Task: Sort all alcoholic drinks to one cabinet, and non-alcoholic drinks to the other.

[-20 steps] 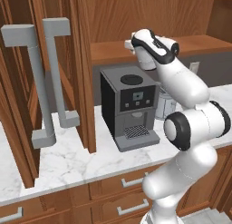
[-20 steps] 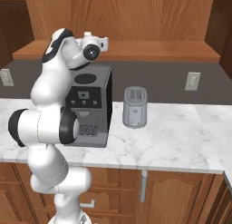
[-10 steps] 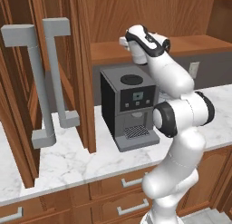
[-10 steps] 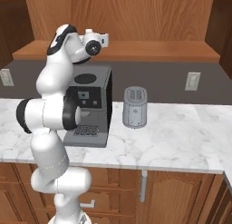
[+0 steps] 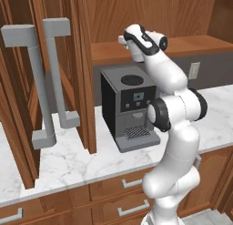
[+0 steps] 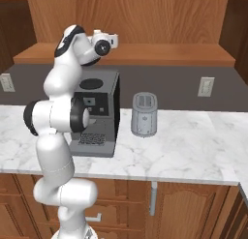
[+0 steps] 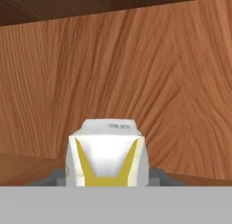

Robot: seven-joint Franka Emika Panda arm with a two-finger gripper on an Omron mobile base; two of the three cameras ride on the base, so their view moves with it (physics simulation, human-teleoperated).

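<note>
White-and-yellow gabled carton (image 7: 107, 154) between fingers (image 7: 159, 175)

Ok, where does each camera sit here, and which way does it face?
Left base view: behind-left of the arm, facing forward-down at the coffee machine; arm rises lower right.
Right base view: behind-right, sharing that coffee machine, plus the toaster; arm rises lower left.
Hand view: on the hand, looking along the gripper at a carton between its fingers, wood behind.

Both base views flank the arm, sharing the coffee machine (image 5: 129, 105); the hand view faces wood closely.
</note>
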